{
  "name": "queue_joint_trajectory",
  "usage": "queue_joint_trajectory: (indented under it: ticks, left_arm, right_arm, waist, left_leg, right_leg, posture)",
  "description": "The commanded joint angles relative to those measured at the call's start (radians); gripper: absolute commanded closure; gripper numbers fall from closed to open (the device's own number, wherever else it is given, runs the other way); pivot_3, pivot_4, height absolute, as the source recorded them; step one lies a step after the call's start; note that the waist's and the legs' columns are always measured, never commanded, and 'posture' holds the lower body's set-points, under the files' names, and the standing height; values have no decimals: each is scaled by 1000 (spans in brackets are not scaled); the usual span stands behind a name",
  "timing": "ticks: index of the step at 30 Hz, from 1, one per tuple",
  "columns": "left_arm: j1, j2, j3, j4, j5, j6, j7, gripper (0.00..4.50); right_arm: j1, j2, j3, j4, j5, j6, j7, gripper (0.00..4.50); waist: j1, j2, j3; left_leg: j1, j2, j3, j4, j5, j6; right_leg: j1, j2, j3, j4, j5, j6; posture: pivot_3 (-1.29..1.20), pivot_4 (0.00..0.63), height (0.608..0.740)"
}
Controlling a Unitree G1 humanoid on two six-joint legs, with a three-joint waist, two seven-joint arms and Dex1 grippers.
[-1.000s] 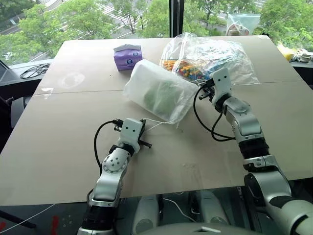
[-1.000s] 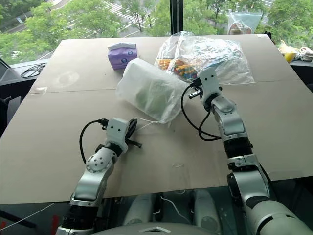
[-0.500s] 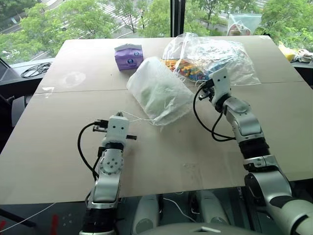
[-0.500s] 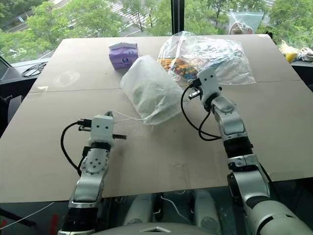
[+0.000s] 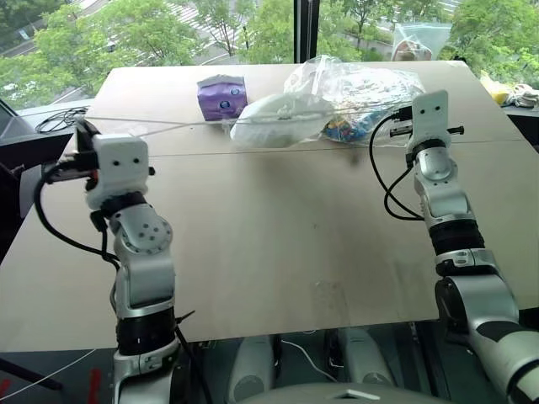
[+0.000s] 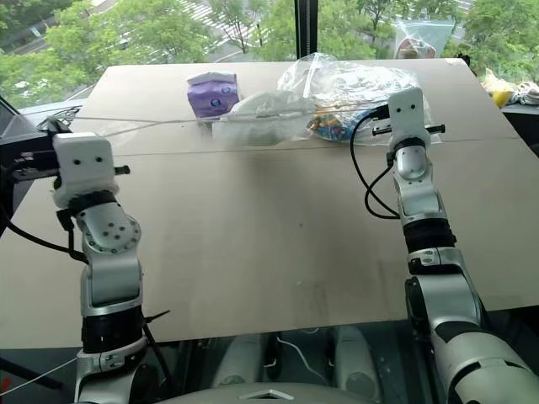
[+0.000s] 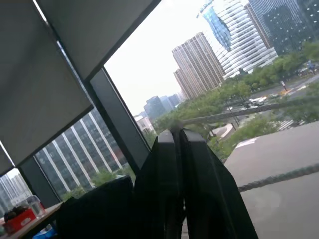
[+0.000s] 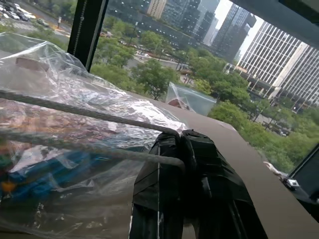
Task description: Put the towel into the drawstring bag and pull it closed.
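1. The wrist views show what the eye views hide: the left gripper (image 7: 178,133) and the right gripper (image 8: 179,137) each pinch a cord (image 8: 84,113).
2. One drawstring bag (image 5: 282,118) hangs stretched between them above the table (image 5: 278,236), beside one purple pack (image 5: 221,97) and one clear bag (image 5: 362,84).
3. Both arms are raised, spread wide.

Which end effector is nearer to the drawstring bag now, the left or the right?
The right end effector. It is beside the drawstring bag, by the clear plastic bag. The left end effector is far out near the table's left edge.
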Motion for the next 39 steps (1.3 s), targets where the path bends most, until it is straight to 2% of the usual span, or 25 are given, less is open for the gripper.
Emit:
queue_joint_trajectory:
  ticks: [1, 5, 13, 19, 20, 24, 26, 27, 29, 30, 34, 36, 37, 38, 39]
  left_arm:
    - [-76, 75, 104, 30, 24, 34, 56, 4466]
    - [-147, 124, 154, 116, -6, 48, 92, 4466]
    - [-134, 63, 335, 227, -126, 137, 211, 4466]
    - [-108, 48, 349, 254, -207, 130, 235, 4466]
    - [-112, 52, 331, 268, -233, 113, 208, 4466]
    - [-137, 70, 170, 336, -359, 35, -31, 4466]
    - [-112, 75, 68, 318, -415, 35, -204, 4466]
    - [-88, 81, 21, 297, -457, 59, -311, 4489]
    - [-24, 111, -43, 255, -518, 85, -487, 3945]
    - [11, 134, -58, 236, -538, 86, -553, 3697]
    - [114, 200, -34, 228, -634, 58, -733, 1756]
    - [161, 235, 16, 251, -718, 116, -824, 858]
    - [205, 266, 23, 238, -739, 120, -880, 335]
    - [245, 289, 40, 221, -768, 111, -937, 52]
    - [282, 308, 59, 196, -803, 122, -983, 52]
  right_arm:
    - [-40, -42, -79, 18, 8, -16, -83, 4500]
    - [-64, -38, -116, 54, 50, -14, -116, 4500]
    - [-83, -30, -343, 143, 267, 123, -290, 4500]
    - [-87, -26, -363, 153, 361, 176, -308, 4500]
    - [-92, -25, -346, 153, 376, 190, -260, 4500]
    - [-100, -22, -208, 86, 419, 233, 97, 4500]
    - [-53, -66, -113, -8, 429, 256, 362, 4500]
    - [-10, -106, -59, -73, 449, 266, 537, 4178]
    - [86, -199, 36, -178, 454, 234, 822, 3456]
    - [125, -243, 70, -196, 436, 202, 914, 3050]
    - [201, -359, 129, -131, 355, 25, 1112, 1010]
    - [215, -389, 105, -98, 398, 16, 1226, 123]
    - [218, -398, 84, -74, 424, 5, 1278, 0]
    - [219, -405, 63, -50, 445, -12, 1322, 0]
    - [222, -412, 44, -24, 459, -31, 1359, 0]
  waist:
    - [-1, 0, 0]
    - [-1, 0, 0]
    - [1, -1, 0]
    - [-1, -1, 0]
    - [-1, -1, 0]
    - [-2, -1, 0]
    - [1, -1, 0]
    - [3, -1, 0]
    - [4, -1, 0]
    - [3, -1, 0]
    - [-4, -1, 1]
    - [-5, -1, 1]
    - [-6, -1, 2]
    - [-8, -1, 1]
    - [-9, -1, 1]
  left_leg:
    - [0, 0, 0, 0, 0, 0]
    - [0, 0, 1, 0, 0, 0]
    - [0, 1, 1, 0, 1, -1]
    - [0, 0, 3, 0, 0, 0]
    - [0, 1, 2, 0, 0, 0]
    - [0, 0, 4, 0, 0, 0]
    - [0, 0, 5, 0, 0, 0]
    - [-1, 0, 5, 0, 0, 0]
    - [-1, 0, 5, 0, 0, 0]
    - [0, 0, 5, 0, -1, 1]
    - [-1, 0, 4, 0, -2, 3]
    - [0, 0, 5, 0, -2, 3]
    - [0, 0, 5, 0, -2, 3]
    - [1, 0, 5, 0, -2, 3]
    - [2, 1, 5, 0, -2, 3]
  right_leg:
    - [0, 0, 0, 0, 0, 0]
    - [0, 0, 0, 0, 0, 0]
    - [0, -1, 2, 0, 2, -3]
    - [0, -1, 3, 1, 2, -3]
    - [0, -1, 4, 1, 2, -3]
    - [0, 0, 3, 1, 2, -3]
    - [0, 0, 0, 0, 2, -3]
    - [0, 0, -1, 0, 2, -3]
    - [1, 0, -1, -1, 2, -3]
    - [1, -1, 0, -2, 2, -3]
    - [0, -1, 2, -4, 2, -2]
    - [-1, 0, 2, -3, 0, -1]
    - [-2, 1, 3, -2, -1, 1]
    - [-3, 1, 3, -1, -1, 1]
    - [-2, 2, 3, -1, 0, 0]
  posture:
    - [0, 150, 740]
    - [0, 150, 740]
    - [0, 150, 740]
    - [0, 150, 740]
    - [0, 150, 740]
    - [0, 150, 740]
    - [0, 150, 740]
    - [0, 150, 740]
    - [0, 150, 740]
    - [0, 150, 740]
    - [0, 150, 740]
    - [0, 150, 740]
    - [0, 150, 740]
    - [0, 150, 740]
    - [0, 150, 740]
